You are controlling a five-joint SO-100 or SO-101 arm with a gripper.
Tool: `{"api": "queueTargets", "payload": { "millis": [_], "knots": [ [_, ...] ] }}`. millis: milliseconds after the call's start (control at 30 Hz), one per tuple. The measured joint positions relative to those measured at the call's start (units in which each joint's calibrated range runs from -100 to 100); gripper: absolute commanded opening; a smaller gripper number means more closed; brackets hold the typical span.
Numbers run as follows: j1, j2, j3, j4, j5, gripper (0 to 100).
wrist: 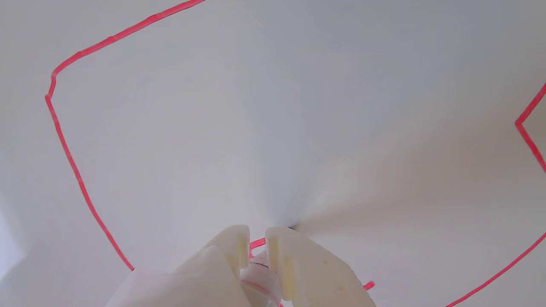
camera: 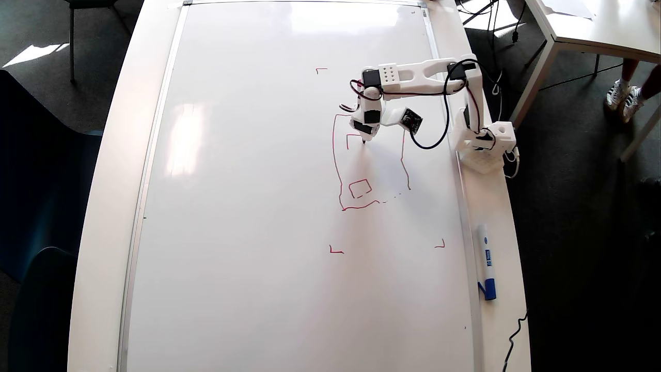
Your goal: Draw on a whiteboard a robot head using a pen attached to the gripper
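The whiteboard [camera: 248, 206] fills most of the overhead view. A partly drawn red robot head [camera: 338, 170] shows as a wobbly outline with one small square [camera: 360, 187] inside and an unfinished square by the pen tip. My white gripper [camera: 364, 135] points down at the board's upper right, shut on the pen [camera: 364, 140], whose tip touches the board. In the wrist view the gripper [wrist: 257, 236] rises from the bottom edge, the pen [wrist: 256, 277] clamped between its fingers [wrist: 281, 256]. Red lines [wrist: 72, 166] curve around it.
A white marker with a blue cap [camera: 486, 263] lies on the table rim right of the board. The arm's base [camera: 488, 144] stands on that rim. Small red corner marks [camera: 335, 250] sit on the board. Another table [camera: 594, 26] stands at upper right.
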Motion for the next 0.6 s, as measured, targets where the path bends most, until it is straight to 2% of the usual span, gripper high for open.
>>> {"api": "queueTargets", "payload": {
  "millis": [600],
  "knots": [
    [-3.47, 0.08, -1.55, -0.68, -1.06, 1]
  ]
}}
